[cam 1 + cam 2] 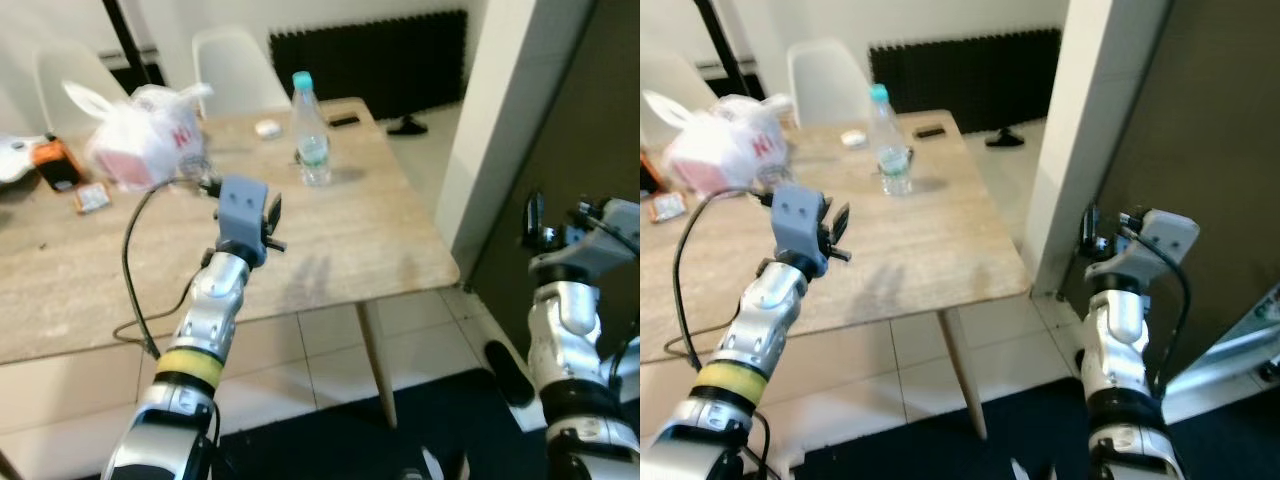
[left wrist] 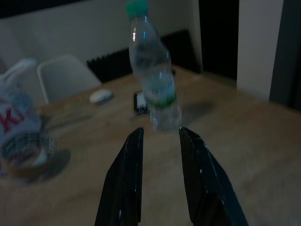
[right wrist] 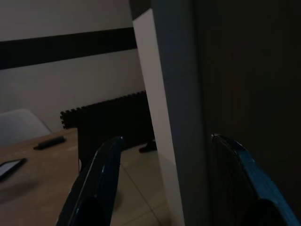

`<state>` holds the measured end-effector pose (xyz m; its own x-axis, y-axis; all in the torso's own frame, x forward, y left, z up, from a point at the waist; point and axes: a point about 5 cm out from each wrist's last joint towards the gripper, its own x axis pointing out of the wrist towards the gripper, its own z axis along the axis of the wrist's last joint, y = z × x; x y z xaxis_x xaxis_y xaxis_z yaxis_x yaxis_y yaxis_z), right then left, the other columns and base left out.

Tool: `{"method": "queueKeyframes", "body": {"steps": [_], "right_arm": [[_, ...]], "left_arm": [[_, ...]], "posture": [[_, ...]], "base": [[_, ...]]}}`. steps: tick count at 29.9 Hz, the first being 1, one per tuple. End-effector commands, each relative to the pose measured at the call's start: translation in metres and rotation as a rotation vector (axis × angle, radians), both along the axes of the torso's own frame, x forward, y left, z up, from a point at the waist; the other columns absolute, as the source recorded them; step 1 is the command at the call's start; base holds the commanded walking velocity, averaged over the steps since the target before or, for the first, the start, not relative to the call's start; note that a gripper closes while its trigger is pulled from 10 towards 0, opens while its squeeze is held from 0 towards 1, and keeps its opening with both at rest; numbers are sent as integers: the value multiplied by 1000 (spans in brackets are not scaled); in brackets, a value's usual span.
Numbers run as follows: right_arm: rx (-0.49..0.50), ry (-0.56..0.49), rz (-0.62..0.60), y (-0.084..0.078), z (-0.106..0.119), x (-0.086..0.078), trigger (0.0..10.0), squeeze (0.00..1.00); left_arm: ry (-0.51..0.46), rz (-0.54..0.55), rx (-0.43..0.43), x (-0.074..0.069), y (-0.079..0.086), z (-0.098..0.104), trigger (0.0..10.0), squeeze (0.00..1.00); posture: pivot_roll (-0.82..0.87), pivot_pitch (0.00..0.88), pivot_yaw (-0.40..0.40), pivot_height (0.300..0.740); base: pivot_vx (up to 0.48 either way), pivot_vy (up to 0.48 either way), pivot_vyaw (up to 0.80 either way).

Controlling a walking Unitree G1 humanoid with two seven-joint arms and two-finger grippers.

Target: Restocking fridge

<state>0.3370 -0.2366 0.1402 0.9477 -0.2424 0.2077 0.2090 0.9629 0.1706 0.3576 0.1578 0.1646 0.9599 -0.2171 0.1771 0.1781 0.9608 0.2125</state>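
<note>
Left wrist view: clear water bottle (image 2: 155, 80), teal cap, green label, upright on the wooden table (image 2: 244, 141); left gripper (image 2: 160, 141) fingers apart, right gripper (image 3: 164, 155) spread wide.

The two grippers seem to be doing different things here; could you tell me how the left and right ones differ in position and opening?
The left gripper is raised over the wooden table, aimed at the clear water bottle with the green cap; the right gripper is held off the table, beside the dark door panel. The left gripper's fingers stand narrowly apart, short of the bottle; the right gripper's are spread much wider. Both are open and hold nothing.
</note>
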Motion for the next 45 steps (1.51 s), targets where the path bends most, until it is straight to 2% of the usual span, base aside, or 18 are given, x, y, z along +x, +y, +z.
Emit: {"method": "queueKeyframes", "body": {"steps": [1, 4, 21, 24, 25, 26, 27, 29, 31, 35, 37, 39, 40, 45], "right_arm": [[2, 8, 5, 2, -2, 0, 10000, 0], [5, 13, 1, 1, -2, 0, 10000, 0], [2, 17, -9, -3, -2, 0, 10000, 0], [2, 18, -10, -3, -2, 0, 10000, 0], [1, 18, -11, -3, -2, 0, 10000, 0], [1, 18, -11, -3, -2, 0, 10000, 0], [2, 19, -12, -4, -2, 0, 10000, 0], [2, 19, -12, -4, -2, 0, 10000, 0], [1, 20, -14, -4, -2, 0, 10000, 0], [0, 19, -16, -5, -2, 0, 10000, 0], [-1, 17, -19, -6, -2, -1, 10000, 0], [-1, 17, -20, -6, -2, -1, 10000, 0], [-1, 18, -22, -7, -2, -2, 10000, 0], [0, 22, -25, -8, -3, -3, 10000, 0]], "left_arm": [[17, 7, 9, -2, 3, -5, 10000, 357], [18, -34, 20, -5, -5, -6, 10000, 357], [4, -77, 10, -6, -17, -2, 10000, 361], [-1, -115, 2, -7, -23, 1, 10000, 365], [-4, -180, -20, -10, -31, 5, 10000, 357], [-4, -180, -20, -10, -31, 5, 10000, 357], [-9, -227, -41, -12, -37, 9, 10000, 353], [-11, -244, -50, -13, -39, 11, 10000, 353], [-27, -285, -85, -14, -45, 20, 10000, 310], [-53, -299, -96, -13, -47, 30, 10000, 306], [-77, -299, -111, -12, -43, 40, 10000, 388], [-83, -300, -117, -13, -42, 43, 10000, 388], [-91, -315, -128, -14, -41, 47, 10000, 1000], [-105, -359, -162, -18, -40, 58, 10000, 1000]], "posture": [[63, 0, 6, 740], [64, 0, 5, 740], [66, 0, 1, 740], [66, 0, 1, 740], [66, 0, 1, 740], [66, 0, 1, 740], [66, 0, 1, 740], [66, 0, 1, 740], [66, 0, 1, 740], [66, 0, 1, 740], [63, 0, 2, 740], [63, 0, 2, 740], [66, 0, 1, 740], [71, 0, 0, 740]], "base": [[390, 0, 0], [391, 0, 0], [389, 0, 0], [379, 0, 0], [360, 0, 0], [360, 0, 0], [311, 0, 0], [311, 0, 0], [0, 0, 0], [0, 0, 0], [0, 0, 0], [0, 0, 0], [0, 0, 0], [0, 0, 0]]}}
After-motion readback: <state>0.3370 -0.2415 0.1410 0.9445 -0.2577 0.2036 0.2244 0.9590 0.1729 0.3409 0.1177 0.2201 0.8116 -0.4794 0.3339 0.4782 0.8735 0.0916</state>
